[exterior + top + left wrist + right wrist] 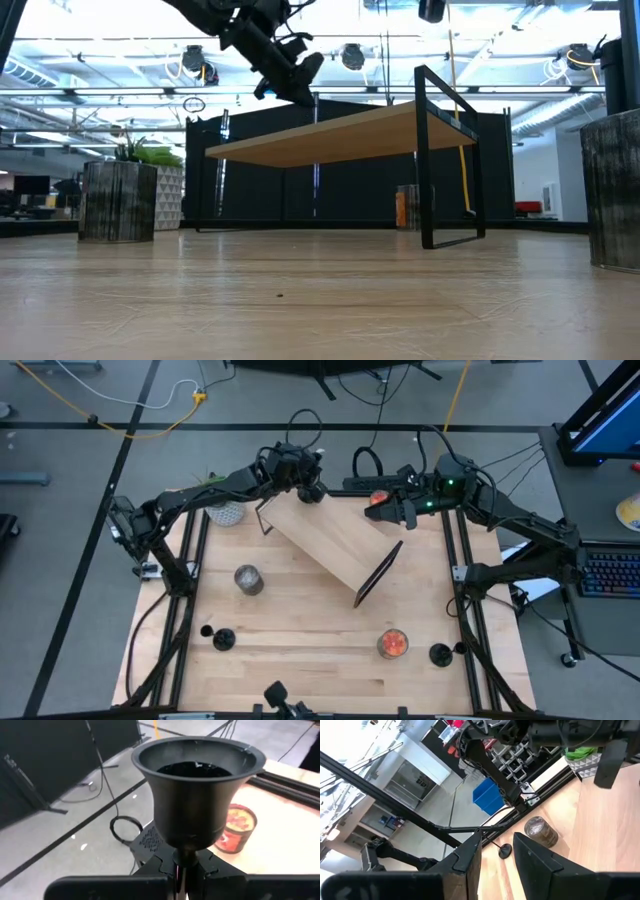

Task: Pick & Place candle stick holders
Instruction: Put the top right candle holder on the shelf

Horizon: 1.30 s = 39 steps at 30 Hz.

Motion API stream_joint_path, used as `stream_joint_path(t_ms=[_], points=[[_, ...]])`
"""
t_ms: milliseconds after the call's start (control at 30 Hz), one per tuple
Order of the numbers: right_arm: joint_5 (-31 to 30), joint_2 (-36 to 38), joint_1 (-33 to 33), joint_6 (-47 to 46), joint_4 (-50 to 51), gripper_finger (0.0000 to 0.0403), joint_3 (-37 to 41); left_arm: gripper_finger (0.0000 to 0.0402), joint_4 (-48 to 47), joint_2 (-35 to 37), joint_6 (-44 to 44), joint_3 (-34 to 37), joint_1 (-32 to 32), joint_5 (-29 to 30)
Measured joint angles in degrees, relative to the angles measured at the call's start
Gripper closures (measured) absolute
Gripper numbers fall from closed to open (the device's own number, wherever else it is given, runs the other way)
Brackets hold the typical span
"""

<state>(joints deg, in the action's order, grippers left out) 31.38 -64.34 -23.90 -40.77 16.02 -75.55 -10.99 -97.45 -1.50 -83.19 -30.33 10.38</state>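
**Q:** Big items first?

**A:** Pale wooden table (300, 670) fills the high view. At its centre, set diagonally, is a light wooden shelf on black metal frame legs (330, 540). A white patterned plant pot (225, 512) is upper left. A grey cylindrical jar candle (248, 579) is left of centre, an orange-red glass jar candle (392, 643) lower right.

**Q:** Holders? Your grippers?

**A:** My left gripper (308, 488), above the shelf's upper corner, pinches the stem of a matte black candle stick holder (197, 795). Two more black holders stand lower left (222, 639) and lower right (440, 654). My right gripper (400, 512), upper right, has its fingers spread, with nothing between them.
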Motion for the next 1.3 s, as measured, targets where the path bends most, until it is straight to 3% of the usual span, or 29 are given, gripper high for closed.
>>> stream_joint_path(t_ms=[1300], points=[[-0.1, 0.0, 0.0, -0.6, 0.1, 0.0298, 0.0, 0.0383, -7.3, 0.0, -0.6, 0.1, -1.9, 0.4]])
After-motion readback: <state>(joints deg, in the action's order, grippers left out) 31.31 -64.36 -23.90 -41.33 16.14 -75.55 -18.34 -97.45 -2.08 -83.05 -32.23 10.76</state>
